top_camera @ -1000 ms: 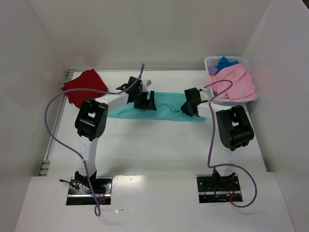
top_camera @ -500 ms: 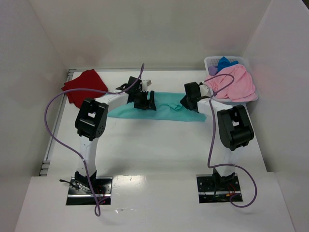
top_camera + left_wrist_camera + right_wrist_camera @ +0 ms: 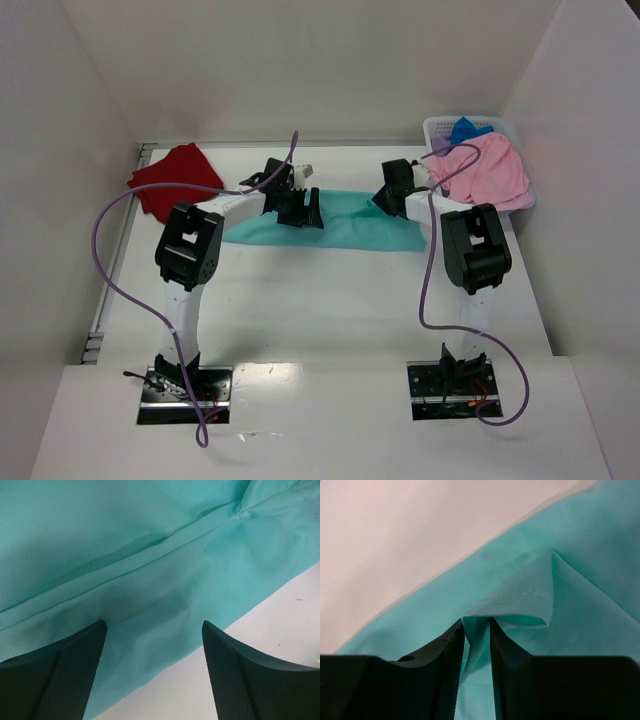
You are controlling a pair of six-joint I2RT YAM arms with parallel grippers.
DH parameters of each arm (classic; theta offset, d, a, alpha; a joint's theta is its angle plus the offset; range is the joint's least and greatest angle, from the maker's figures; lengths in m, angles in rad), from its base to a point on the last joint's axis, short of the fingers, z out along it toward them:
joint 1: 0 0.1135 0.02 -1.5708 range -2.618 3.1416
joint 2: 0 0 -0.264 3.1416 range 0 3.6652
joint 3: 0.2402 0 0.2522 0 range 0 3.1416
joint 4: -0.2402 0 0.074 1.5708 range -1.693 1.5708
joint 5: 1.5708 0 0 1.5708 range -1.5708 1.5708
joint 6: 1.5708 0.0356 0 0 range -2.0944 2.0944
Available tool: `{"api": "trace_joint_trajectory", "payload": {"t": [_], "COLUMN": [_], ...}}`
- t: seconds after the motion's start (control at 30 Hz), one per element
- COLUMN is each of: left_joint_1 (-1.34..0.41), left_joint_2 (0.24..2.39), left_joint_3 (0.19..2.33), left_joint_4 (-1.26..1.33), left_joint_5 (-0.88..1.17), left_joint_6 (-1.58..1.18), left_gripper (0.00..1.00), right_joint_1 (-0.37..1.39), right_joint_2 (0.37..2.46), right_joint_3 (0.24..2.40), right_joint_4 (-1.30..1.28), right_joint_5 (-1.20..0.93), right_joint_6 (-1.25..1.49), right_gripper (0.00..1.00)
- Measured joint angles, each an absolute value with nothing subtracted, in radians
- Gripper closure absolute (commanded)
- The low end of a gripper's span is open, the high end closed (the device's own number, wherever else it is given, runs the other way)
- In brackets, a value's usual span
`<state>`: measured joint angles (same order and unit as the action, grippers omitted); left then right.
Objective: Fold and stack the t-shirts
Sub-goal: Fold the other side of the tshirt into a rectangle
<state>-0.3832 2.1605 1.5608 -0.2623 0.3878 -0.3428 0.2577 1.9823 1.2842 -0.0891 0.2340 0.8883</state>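
At mid-table the teal shirt [image 3: 350, 228] lies spread; the right gripper [image 3: 476, 624] pinches only a thin hem fold, which may slip, while the left gripper [image 3: 153, 632], jaws spread, holds nothing down.

Plain teal, fine dotted weave, pale hem stitching: teal t-shirt [image 3: 350, 228]. Plain dark red: dark red t-shirt [image 3: 170, 180]. Plain light pink: pink t-shirt [image 3: 492, 172]. Bright blue: blue t-shirt [image 3: 468, 129]. Pale purple: purple t-shirt [image 3: 440, 146]. White, perforated: basket [image 3: 432, 126]. White: table [image 3: 320, 300]. Purple: cables [image 3: 95, 232]. Black, finely dotted pad texture: left gripper [image 3: 152, 630]. Black, smooth: right gripper [image 3: 476, 630]. White links with black joints: arms [image 3: 180, 312]. Off-white, plain: enclosure walls [image 3: 300, 70].
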Motion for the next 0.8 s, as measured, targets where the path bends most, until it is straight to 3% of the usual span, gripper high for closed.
{"api": "trace_joint_trajectory", "payload": {"t": [0.03, 0.1, 0.2, 0.27, 0.67, 0.77, 0.8], "left_joint_1": [-0.383, -0.382, -0.382, -0.382, -0.382, -0.382, -0.382], "left_joint_2": [2.161, 2.165, 2.169, 2.17, 2.17, 2.17, 2.17], "left_joint_3": [1.561, 1.566, 1.572, 1.573, 1.573, 1.573, 1.574], "left_joint_4": [-0.262, -0.262, -0.262, -0.261, -0.261, -0.261, -0.261], "left_joint_5": [0.389, 0.391, 0.392, 0.392, 0.394, 0.395, 0.395], "left_joint_6": [-0.342, -0.343, -0.343, -0.343, -0.343, -0.343, -0.343], "left_gripper": [0.14, 0.14, 0.14, 0.14, 0.14, 0.14, 0.14], "right_joint_1": [0.255, 0.253, 0.252, 0.25, 0.198, 0.192, 0.193], "right_joint_2": [1.989, 1.996, 1.996, 1.996, 1.882, 1.799, 1.769], "right_joint_3": [1.291, 1.297, 1.298, 1.3, 1.29, 1.242, 1.219], "right_joint_4": [-0.088, -0.08, -0.049, -0.025, 0.114, 0.138, 0.142], "right_joint_5": [0.23, 0.222, 0.213, 0.204, 0.102, 0.078, 0.065], "right_joint_6": [0.884, 0.874, 0.862, 0.84, 0.774, 0.767, 0.764], "right_gripper": [0.56, 0.45, 0.33, 0.29, 0.28, 0.31, 0.38]}}
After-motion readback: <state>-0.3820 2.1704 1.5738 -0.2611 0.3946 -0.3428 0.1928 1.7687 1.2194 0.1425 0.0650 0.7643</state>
